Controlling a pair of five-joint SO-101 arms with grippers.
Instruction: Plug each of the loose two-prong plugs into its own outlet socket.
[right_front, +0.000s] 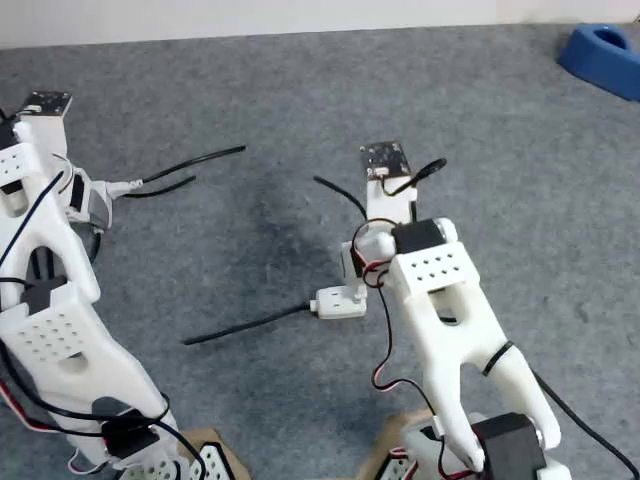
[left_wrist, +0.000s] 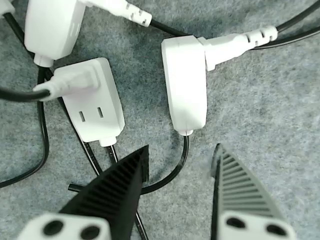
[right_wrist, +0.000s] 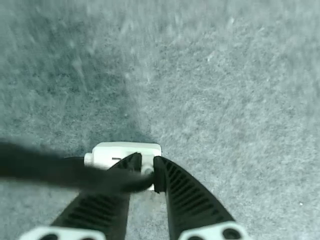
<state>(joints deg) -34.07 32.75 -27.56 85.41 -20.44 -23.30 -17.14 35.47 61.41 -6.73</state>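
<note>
My left gripper (left_wrist: 180, 162) hangs with its fingers spread wide over a cluster of white pieces on the grey carpet (left_wrist: 280, 150). Just off one fingertip lies a socket block (left_wrist: 97, 117), two slots facing up, with a white plug (left_wrist: 75, 80) lying across its far end. Beside it but apart, a second block (left_wrist: 185, 85) meets another plug (left_wrist: 235, 42) at its corner. My right gripper (right_wrist: 146, 167) is down at a lone white block (right_wrist: 127, 151) mid-table, fingers drawn to a thin slit at its near edge — whether they pinch it I cannot tell. A black cord (right_front: 250, 323) trails off from that block across the carpet — a white plug with its own cord is at the other end, between my fingers
</note>
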